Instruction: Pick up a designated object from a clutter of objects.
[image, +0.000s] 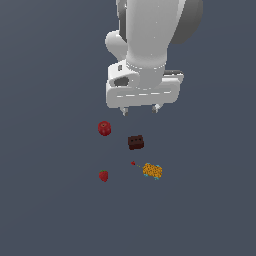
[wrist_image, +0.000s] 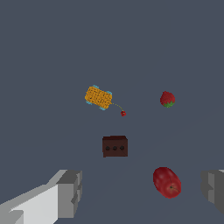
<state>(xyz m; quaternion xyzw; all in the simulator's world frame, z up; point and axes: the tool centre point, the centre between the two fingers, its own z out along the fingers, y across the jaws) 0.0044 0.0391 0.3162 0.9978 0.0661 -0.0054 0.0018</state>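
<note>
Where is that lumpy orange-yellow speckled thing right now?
In the exterior view, the lumpy orange-yellow speckled thing lies on the floor, lower right in the clutter, just below the dark brown block, right of the small red strawberry.

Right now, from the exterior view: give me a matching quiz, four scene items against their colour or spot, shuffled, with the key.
Items:
1. apple
2. dark brown block
3. strawberry
4. orange-yellow speckled object

Descriptions:
A. lumpy, cyan flecks, thin stem with a tiny red tip
B. small red fruit, nearest the bottom of the exterior view, on its left
C. boxy, with a row of dark holes on one face
D. round and red, closest to the open gripper on the exterior view's left

Pairs: 1-D, 2-C, 3-B, 4-A
</note>
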